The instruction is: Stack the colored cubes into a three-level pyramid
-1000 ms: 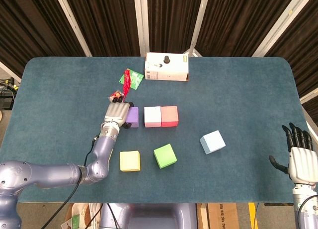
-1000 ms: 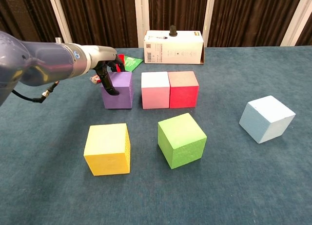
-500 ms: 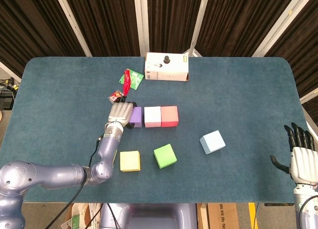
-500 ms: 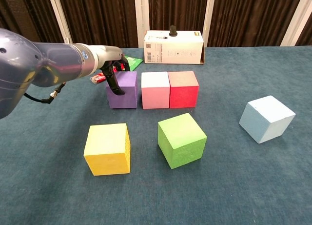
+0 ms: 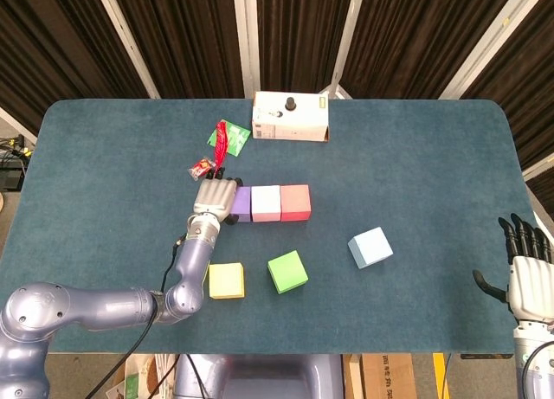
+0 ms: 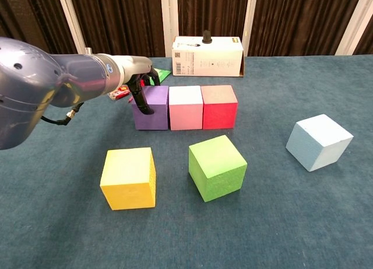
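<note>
A bottom row of three cubes is seen laid out near the middle of the blue-green table (image 5: 415, 157): a purple cube (image 6: 152, 108), a pink cube (image 6: 186, 107) and a red cube (image 6: 219, 106), set side by side and apparently touching. The row's long axis runs left to right across the table, its faces square to the chest camera. The left hand (image 5: 215, 198) is placed against the purple cube's outer side, fingers reaching down along it; whether it is gripped or only pushed cannot be told. The right hand (image 5: 526, 273) is held well apart at the table's right edge, fingers spread and nothing in it. Nothing is stacked yet. A yellow cube (image 6: 129, 178) and a green cube (image 6: 216, 166), turned slightly askew, lie nearer the robot, and a light blue cube (image 6: 319, 141), also skewed, lies off to the right. The base level is judged to be done, with the second and third levels left.
</note>
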You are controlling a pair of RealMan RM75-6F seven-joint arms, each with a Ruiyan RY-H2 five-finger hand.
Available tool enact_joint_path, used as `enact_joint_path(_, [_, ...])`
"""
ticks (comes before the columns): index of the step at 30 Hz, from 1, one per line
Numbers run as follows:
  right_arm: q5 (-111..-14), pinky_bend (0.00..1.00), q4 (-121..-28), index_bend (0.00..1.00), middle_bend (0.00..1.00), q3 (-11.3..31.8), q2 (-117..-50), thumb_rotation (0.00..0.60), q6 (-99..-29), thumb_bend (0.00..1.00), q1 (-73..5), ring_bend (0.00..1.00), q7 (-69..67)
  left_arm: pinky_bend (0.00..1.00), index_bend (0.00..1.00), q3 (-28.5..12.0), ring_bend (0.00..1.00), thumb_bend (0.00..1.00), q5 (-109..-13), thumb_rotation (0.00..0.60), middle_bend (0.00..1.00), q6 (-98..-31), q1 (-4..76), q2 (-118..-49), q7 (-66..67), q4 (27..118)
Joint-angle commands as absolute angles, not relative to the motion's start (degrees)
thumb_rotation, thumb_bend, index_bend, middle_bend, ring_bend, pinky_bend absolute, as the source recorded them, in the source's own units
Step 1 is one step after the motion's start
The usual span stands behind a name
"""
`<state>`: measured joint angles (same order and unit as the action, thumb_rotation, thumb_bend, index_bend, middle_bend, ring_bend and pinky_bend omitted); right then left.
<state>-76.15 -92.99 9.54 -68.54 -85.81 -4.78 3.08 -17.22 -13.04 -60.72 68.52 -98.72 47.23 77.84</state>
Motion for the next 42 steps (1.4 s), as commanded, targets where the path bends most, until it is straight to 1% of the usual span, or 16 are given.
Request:
enact_joint_path(1, [-76.1, 0.0, -93.0, 0.11, 0.04, 9.6, -68.5, 0.6, -85.8, 0.24, -4.8, 0.0, 3.0, 0.0, 0.28, -17.4, 0.0, 0.37, -13.1, 0.6, 0.28, -60.9, 68.5, -98.9, 47.5, 77.6])
enact_joint_path(24, [-75.9, 0.0, -93.2, 0.11, 0.04, 9.8, -68.3, 0.6, -85.5, 0.24, -4.7, 0.0, 2.7, 0.0, 0.27, -18.9, 0.0, 0.36, -13.6, 0.6, 0.27, -61.8, 68.4, -101.2, 49.6, 76.2])
enact_joint_path(35, [-76.7, 0.0, -93.4, 0.11, 0.04, 9.6, -68.2, 0.6, -85.7, 0.24, -4.6, 0.0, 2.2, 0.0, 0.23, -19.5, 0.0, 0.35, -12.6, 0.6, 0.21, -62.1, 68.1, -101.8, 51.1, 75.8])
enact_joint_path(42, [-76.2, 0.0, -93.3, 0.11, 0.04, 9.8, -68.3, 0.6, -85.6, 0.24, -4.6, 0.0, 2.4, 0.0, 0.16, -19.7, 0.0, 0.35, -12.6, 0.6, 0.16, -61.9, 67.9, -101.8, 51.8, 75.8])
